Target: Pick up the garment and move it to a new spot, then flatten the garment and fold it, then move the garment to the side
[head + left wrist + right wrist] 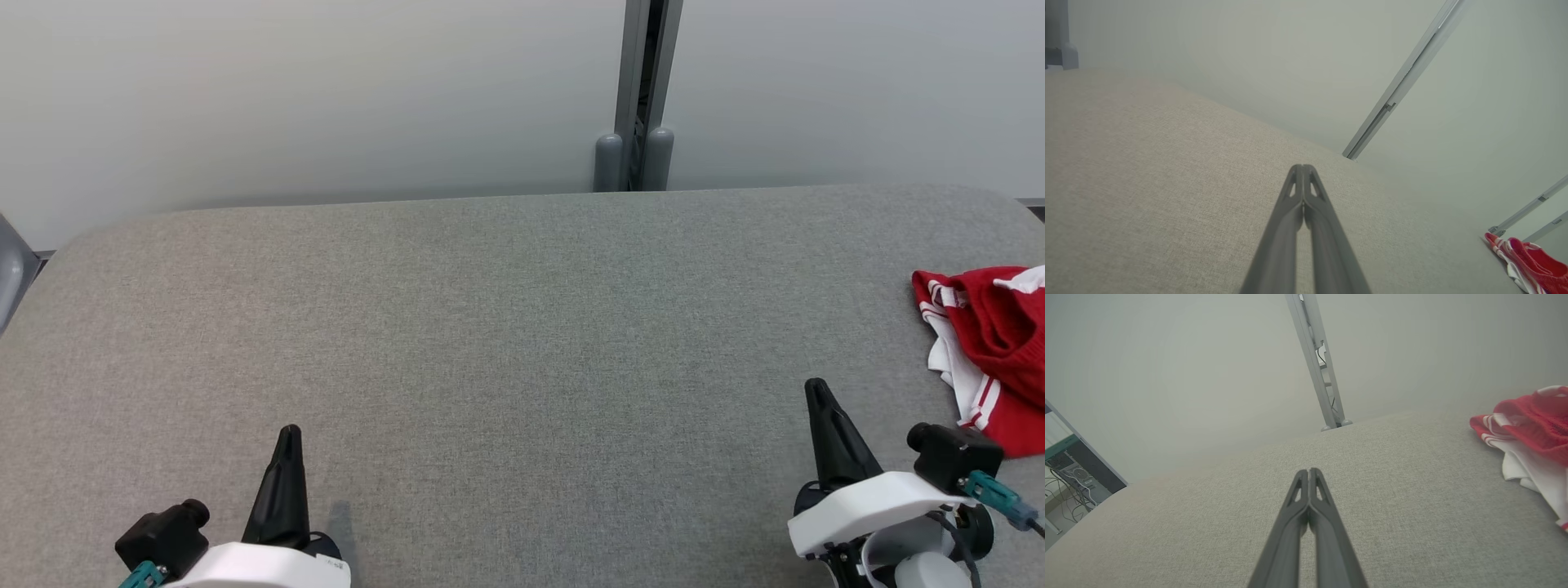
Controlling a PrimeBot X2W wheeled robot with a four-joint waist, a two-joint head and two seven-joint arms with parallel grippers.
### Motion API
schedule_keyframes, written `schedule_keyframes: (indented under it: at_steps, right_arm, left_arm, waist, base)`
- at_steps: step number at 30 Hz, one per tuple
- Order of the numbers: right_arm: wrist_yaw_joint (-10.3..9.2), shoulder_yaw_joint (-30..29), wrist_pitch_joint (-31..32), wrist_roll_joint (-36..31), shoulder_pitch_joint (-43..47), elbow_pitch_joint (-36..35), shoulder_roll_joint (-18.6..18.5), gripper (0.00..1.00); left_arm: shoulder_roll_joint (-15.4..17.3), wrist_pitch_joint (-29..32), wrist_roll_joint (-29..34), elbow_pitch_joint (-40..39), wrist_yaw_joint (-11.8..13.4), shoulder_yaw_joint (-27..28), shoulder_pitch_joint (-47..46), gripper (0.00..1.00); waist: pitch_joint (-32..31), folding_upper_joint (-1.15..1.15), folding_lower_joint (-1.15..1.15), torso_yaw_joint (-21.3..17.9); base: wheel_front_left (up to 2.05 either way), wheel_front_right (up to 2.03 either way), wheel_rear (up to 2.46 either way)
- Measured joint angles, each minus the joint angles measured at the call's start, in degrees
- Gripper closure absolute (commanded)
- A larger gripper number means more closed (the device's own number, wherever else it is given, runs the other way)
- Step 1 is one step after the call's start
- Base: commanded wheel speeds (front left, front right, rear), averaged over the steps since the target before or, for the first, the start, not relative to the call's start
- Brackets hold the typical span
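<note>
Red-white garment (992, 351) lying crumpled far right on grey table (490, 327), left gripper (289, 434) and right gripper (816, 390) hovering near edge, jaws pressing together, holding nothing

Grey fabric tabletop (490, 327); beyond its far edge, at twelve o'clock, a grey post (641, 98) stands against the pale wall (286, 98).

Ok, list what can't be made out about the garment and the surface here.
Red and white garment: cut by the head view's right edge; kind and full spread unknown.
Same garment: small, cut by the left wrist view's bottom right corner.
Grey surface: near edge falls below the head view.
</note>
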Motion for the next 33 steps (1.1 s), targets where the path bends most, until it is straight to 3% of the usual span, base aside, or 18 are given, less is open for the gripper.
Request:
schedule_keyframes:
  at_steps: [33]
  right_arm:
    - [0.0,-9.8,9.7,27.9,-2.3,0.8,-0.3,1.0]
  left_arm:
    - [0.1,5.1,-25.5,6.2,-2.8,0.2,-8.5,1.0]
  waist:
    - [-0.2,0.0,0.0,-0.4]
  base:
    - [0.0,0.0,0.0]
